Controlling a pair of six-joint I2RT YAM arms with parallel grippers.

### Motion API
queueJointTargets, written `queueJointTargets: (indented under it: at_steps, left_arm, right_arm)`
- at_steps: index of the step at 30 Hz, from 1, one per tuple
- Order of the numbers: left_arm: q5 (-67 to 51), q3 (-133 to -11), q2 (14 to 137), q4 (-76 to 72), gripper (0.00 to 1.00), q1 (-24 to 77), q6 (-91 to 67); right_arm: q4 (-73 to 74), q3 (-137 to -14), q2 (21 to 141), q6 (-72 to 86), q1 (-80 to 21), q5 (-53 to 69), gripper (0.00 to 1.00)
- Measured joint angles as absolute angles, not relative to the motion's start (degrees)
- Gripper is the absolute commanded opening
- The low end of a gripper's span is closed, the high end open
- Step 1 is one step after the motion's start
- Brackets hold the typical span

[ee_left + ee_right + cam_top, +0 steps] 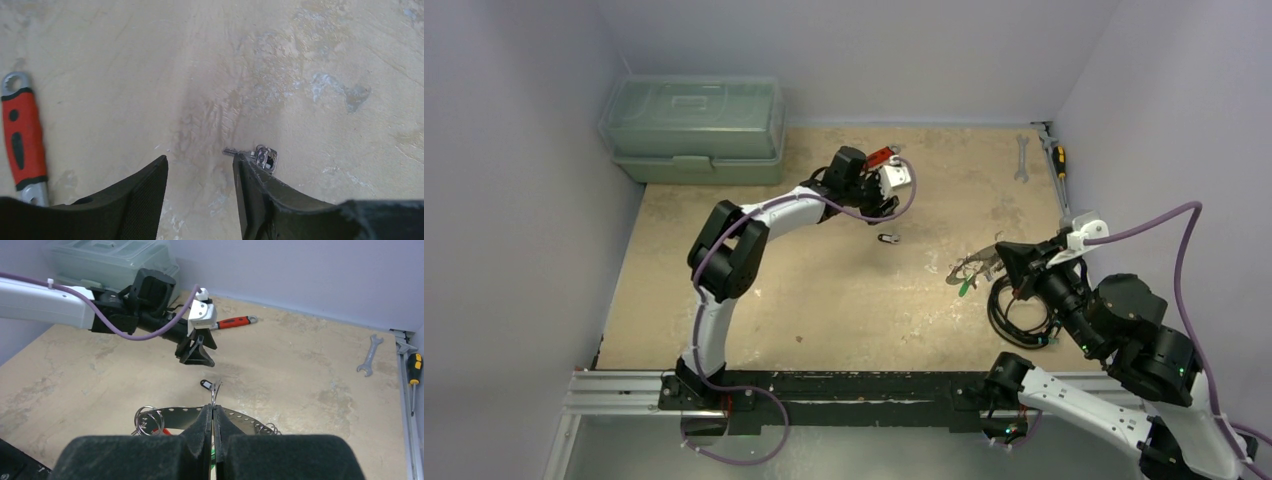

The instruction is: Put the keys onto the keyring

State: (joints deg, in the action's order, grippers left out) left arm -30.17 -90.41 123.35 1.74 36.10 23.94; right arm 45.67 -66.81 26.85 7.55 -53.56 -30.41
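Note:
One small key with a black tag (887,238) lies loose on the table. My left gripper (200,159) hovers over it, open, with nothing between its fingers. The key's silver head (265,158) shows just beyond the tip of the right-hand finger (250,190). In the right wrist view the same key (206,384) lies below and in front of the left gripper (197,352). My right gripper (212,409) is shut on the keyring (172,416), a silvery loop with small rings and red and green tags hanging from it. The keyring (969,272) is held high above the table at the right gripper (996,258).
A red-handled wrench (882,156) lies behind the left gripper, also at the left edge of the left wrist view (20,140). A green toolbox (694,125) stands at the back left. A spanner (1022,158) and a screwdriver (1057,160) lie at the back right. A black cable coil (1019,310) sits by the right arm.

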Motion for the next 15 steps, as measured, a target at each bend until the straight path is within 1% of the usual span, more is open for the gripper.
queueJointTargets:
  at_steps: [4, 7, 10, 15]
  left_arm:
    - [-27.59, -87.02, 119.61, 0.38, 0.45, 36.12, 20.14]
    - [-27.16, -81.34, 116.22, -0.95, 0.48, 37.3, 20.99]
    - [-26.87, -76.4, 113.95, -0.62, 0.48, 40.03, 23.75]
    - [-26.57, -75.99, 114.61, 0.54, 0.48, 43.59, 24.16]
  right_arm:
    - [45.39, -66.32, 26.85, 7.53, -53.56, -30.44, 0.0]
    - [45.32, -65.98, 26.85, 7.51, -53.56, -30.44, 0.0]
    - [45.12, -65.76, 26.85, 7.46, -53.56, -30.41, 0.0]
    - [44.62, -65.14, 26.85, 7.46, -53.56, -30.39, 0.0]
